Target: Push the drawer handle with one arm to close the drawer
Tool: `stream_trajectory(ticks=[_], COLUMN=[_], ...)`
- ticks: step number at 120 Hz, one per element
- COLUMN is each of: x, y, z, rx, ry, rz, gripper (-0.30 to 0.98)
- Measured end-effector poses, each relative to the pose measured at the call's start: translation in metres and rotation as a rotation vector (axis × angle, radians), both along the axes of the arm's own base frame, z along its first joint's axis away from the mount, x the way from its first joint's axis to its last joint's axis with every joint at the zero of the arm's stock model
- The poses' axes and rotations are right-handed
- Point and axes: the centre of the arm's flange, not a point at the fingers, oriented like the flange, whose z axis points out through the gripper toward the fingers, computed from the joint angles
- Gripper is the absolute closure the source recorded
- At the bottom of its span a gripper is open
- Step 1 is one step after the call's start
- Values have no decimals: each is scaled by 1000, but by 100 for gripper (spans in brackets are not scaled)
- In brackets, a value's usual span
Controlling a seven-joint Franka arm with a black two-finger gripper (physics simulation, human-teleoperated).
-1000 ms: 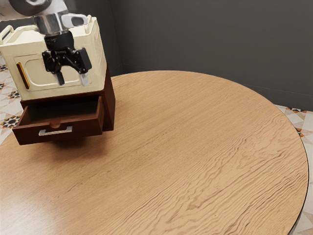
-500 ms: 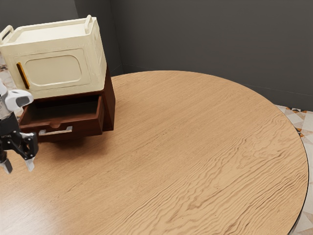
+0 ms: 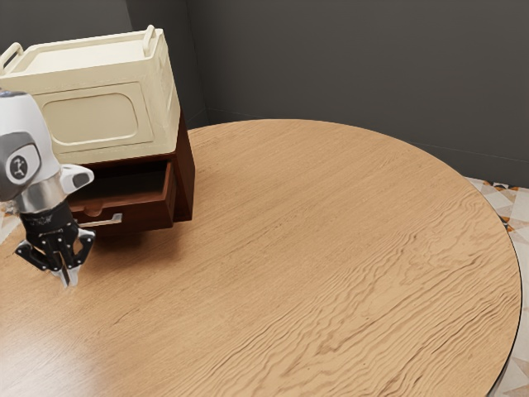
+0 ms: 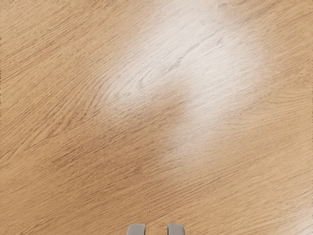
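The dark brown drawer [image 3: 136,213] is open under a cream box [image 3: 107,107], far on the exterior view's left. Its handle [image 3: 106,221] is shiny silver. The hand [image 3: 68,277] is nearer, with its fingers a little apart. The round wooden counter [image 3: 331,248] has wavy lines. Walls [image 3: 347,74] are dark gray. The arm's badge [image 3: 21,168] is too small to read.

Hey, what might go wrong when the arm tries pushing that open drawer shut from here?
The black gripper seems nearer one end of the silver bar handle, so an off-centre push might jam the dark brown drawer. A hard push might also slide the dark brown cabinet back, with the cream rectangular box on top.
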Motion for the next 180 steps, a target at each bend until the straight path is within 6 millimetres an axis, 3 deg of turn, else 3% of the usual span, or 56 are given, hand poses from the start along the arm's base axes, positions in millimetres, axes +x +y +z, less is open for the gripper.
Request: stream_trajectory(ticks=[32, 80, 123, 166, 180], x=[43, 100, 130, 161, 175], y=[33, 84, 109, 135, 147], z=[0, -29, -57, -63, -56], rx=[21, 21, 40, 77, 105], ry=[-59, -56, -87, -180, -241], rz=[43, 78, 87, 98, 98], gripper=[75, 75, 75, 75, 75])
